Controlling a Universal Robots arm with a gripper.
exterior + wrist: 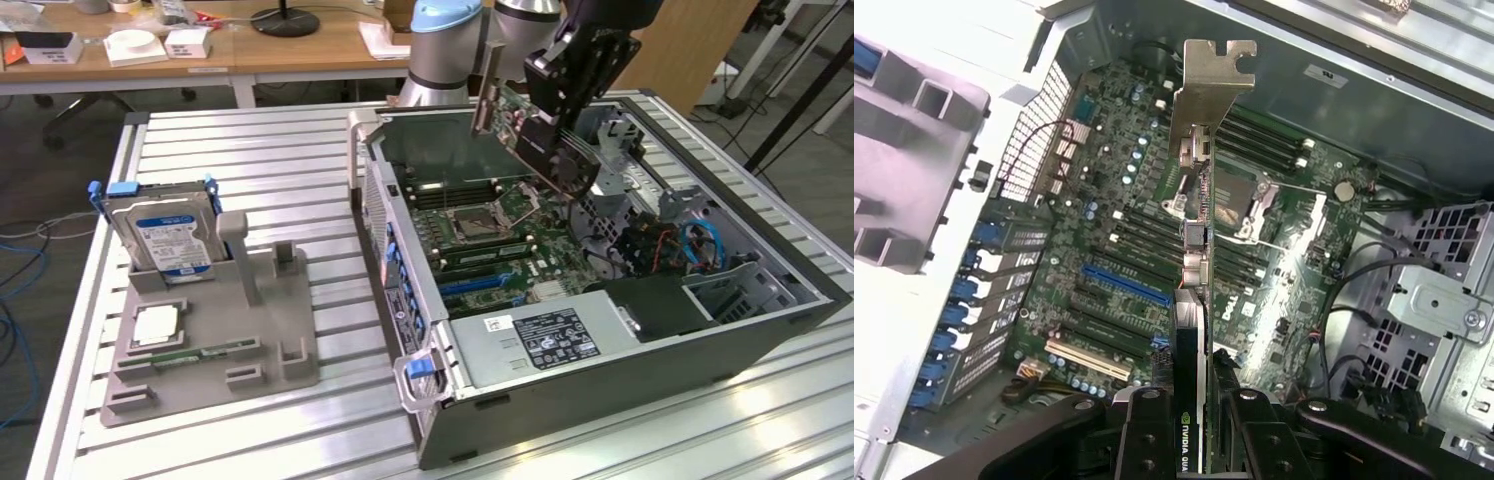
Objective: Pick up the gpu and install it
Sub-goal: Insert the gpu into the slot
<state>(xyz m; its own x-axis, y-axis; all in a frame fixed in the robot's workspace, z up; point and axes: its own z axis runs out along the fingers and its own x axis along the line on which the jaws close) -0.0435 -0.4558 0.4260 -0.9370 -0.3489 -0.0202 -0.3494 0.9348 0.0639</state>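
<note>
The claw [558, 125] is clamped on the gpu [514, 122], which hangs in the air over the motherboard [487, 245] inside the open computer case [747, 330]. The case lies on the tabletop [267, 150].

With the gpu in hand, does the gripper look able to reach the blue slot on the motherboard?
Probably yes: the case is open, the gripper holds the gpu above the motherboard, and nothing shows over the blue slot.
</note>
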